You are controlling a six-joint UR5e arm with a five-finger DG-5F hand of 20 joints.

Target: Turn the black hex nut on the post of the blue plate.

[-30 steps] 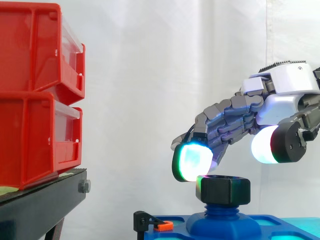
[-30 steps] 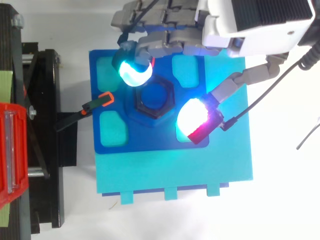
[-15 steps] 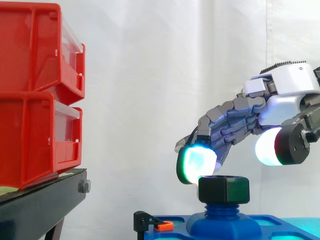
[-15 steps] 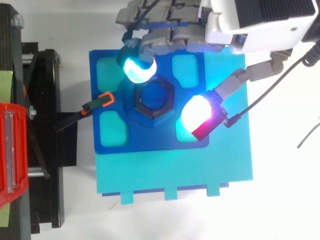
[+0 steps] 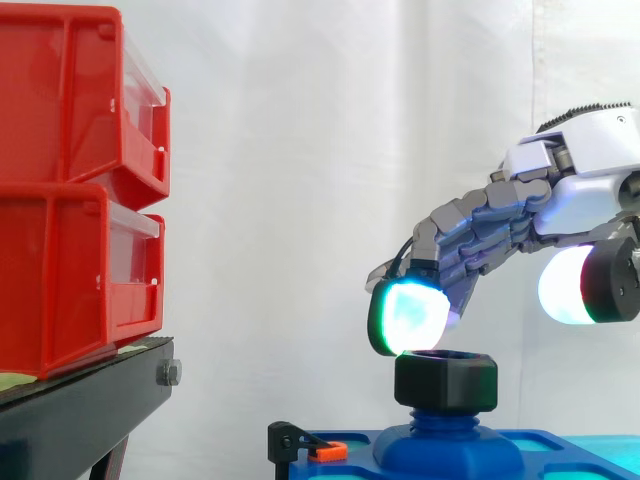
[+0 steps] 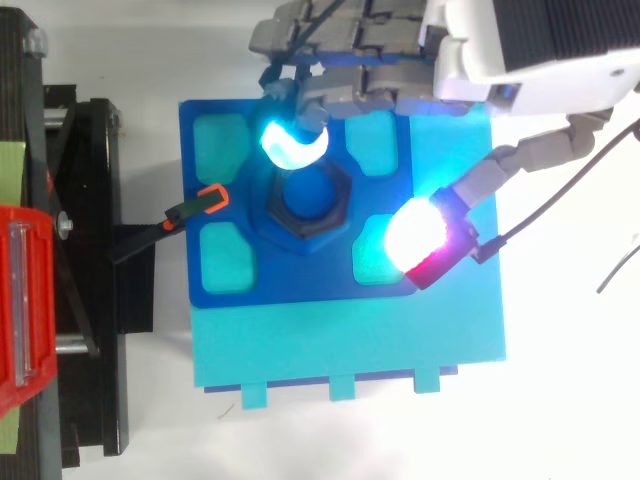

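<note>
A black hex nut sits on the blue post of the blue plate. My hand hovers just above and to the right of the nut, apart from it. Its fingers are gently bent and spread, holding nothing. One cyan-glowing fingertip hangs over the nut's far edge. The thumb's white and red pad is off to the nut's right.
Two stacked red bins rest on a black stand at the left. A small black clamp with an orange tip holds the plate's left edge. The plate lies on a cyan base.
The hand has drawn back to the right and risen a little. Its cyan fingertip has moved from beside the nut's left side to above its far edge, and the thumb has swung away.
</note>
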